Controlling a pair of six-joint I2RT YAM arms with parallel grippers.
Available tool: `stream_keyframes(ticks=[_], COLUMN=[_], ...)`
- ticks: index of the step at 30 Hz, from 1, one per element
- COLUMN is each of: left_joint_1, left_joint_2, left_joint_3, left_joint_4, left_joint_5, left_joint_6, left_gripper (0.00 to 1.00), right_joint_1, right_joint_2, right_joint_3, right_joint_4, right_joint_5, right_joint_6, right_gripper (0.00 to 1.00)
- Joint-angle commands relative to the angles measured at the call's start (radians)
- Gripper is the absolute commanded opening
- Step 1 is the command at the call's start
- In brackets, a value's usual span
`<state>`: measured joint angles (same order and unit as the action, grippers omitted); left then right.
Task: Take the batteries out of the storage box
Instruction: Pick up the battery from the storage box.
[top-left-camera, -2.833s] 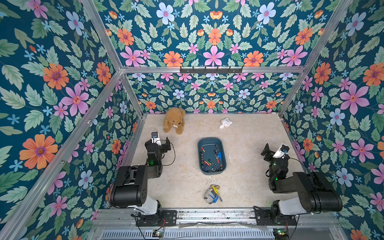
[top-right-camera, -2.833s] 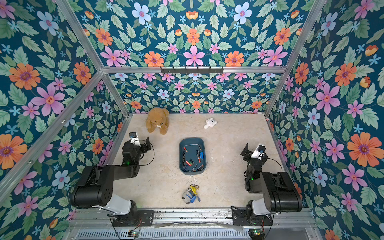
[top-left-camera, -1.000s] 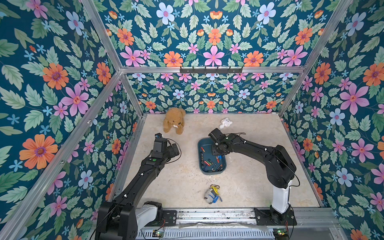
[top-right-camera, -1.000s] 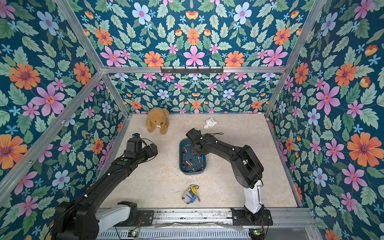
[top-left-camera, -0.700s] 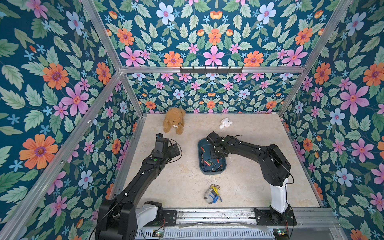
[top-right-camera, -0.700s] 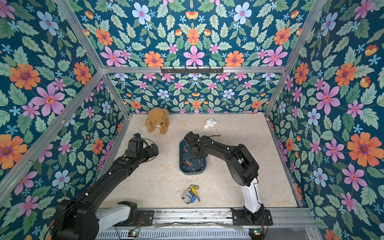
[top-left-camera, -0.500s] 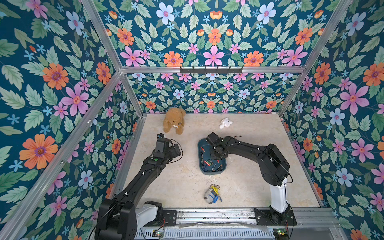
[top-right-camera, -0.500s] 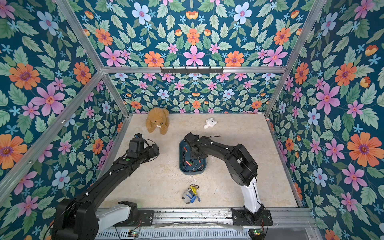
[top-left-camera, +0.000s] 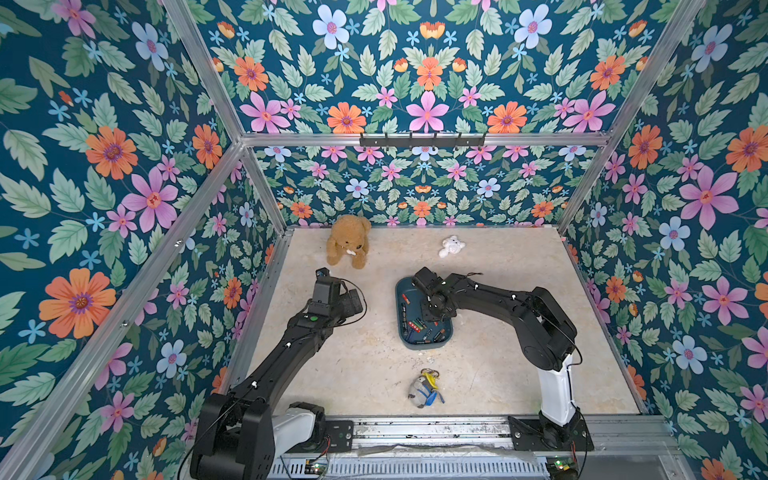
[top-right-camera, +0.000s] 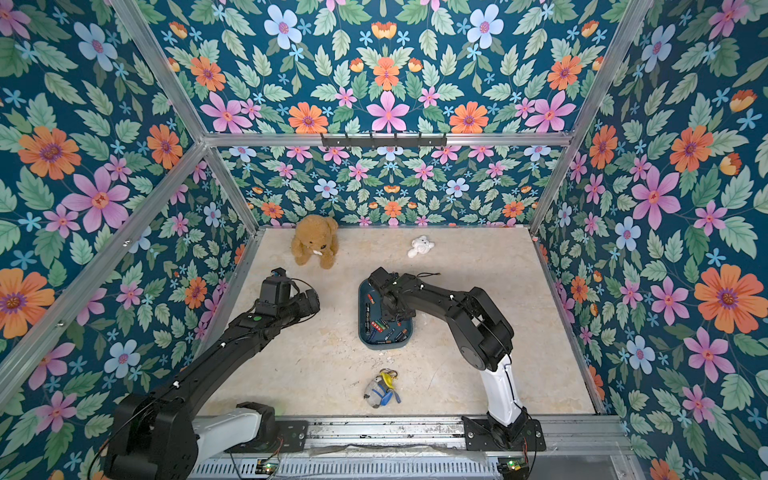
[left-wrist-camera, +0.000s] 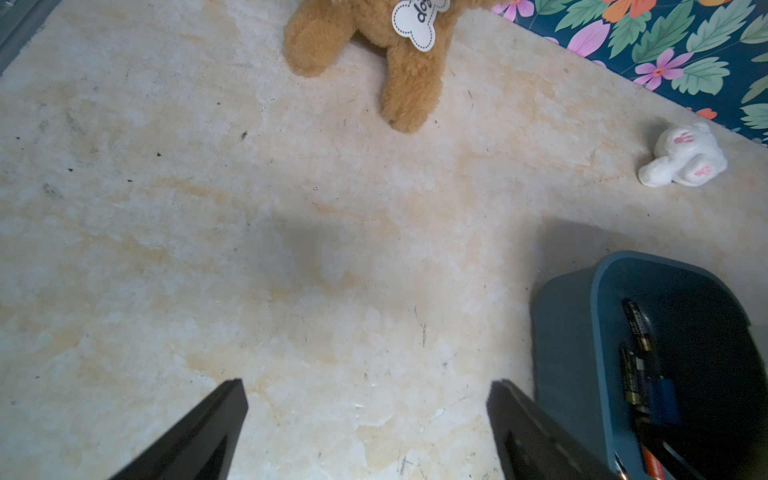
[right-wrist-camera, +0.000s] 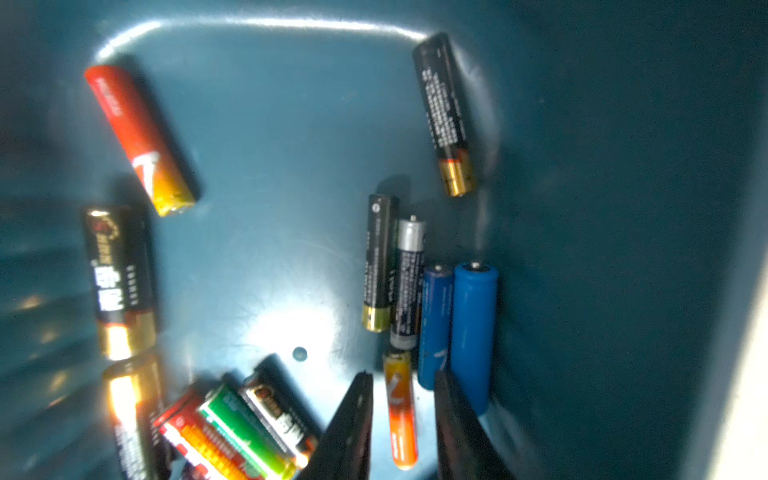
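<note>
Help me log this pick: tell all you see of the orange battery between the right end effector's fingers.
The slim orange cylindrical battery, shading to yellow at one end, bears a white mark. It lies flat in the dark teal plastic storage box, between the open right end effector's fingers, a gap on each side. Its yellow end seems to abut a black-and-silver battery; a slim blue battery lies close by.

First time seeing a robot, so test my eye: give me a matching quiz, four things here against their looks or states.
Things:
1. teddy bear
2. white plush toy
3. left gripper
4. right gripper

Looks or states:
A. jaws either side of an orange battery in the storage box
B. wears a bone-shaped tag
C. pink soles showing
D. open above the table

Pairs: 1-B, 2-C, 3-D, 4-A.
</note>
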<state>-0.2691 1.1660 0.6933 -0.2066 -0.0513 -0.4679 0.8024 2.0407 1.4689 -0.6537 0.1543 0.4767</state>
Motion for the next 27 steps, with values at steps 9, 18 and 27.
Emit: stream_keyframes(ticks=[9, 18, 27], left_joint_1=[-0.008, -0.016, -0.02], left_joint_2=[0.002, 0.005, 0.002], left_joint_3=[0.011, 0.017, 0.017], left_joint_4=[-0.011, -0.016, -0.025], left_joint_5=[-0.007, -0.006, -0.008], left_joint_6=[-0.009, -0.015, -0.018], left_gripper=[0.96, 0.96, 0.95], right_joint_1=[0.023, 0.034, 0.038], right_joint_2=[0.013, 0.006, 0.005], right_joint_3=[0.002, 0.004, -0.002], right_joint_4=[-0.04, -0.06, -0.065], right_joint_5=[-0.014, 0.027, 0.002], right_joint_6=[0.026, 0.042, 0.043], right_gripper=[0.28, 0.3, 0.29])
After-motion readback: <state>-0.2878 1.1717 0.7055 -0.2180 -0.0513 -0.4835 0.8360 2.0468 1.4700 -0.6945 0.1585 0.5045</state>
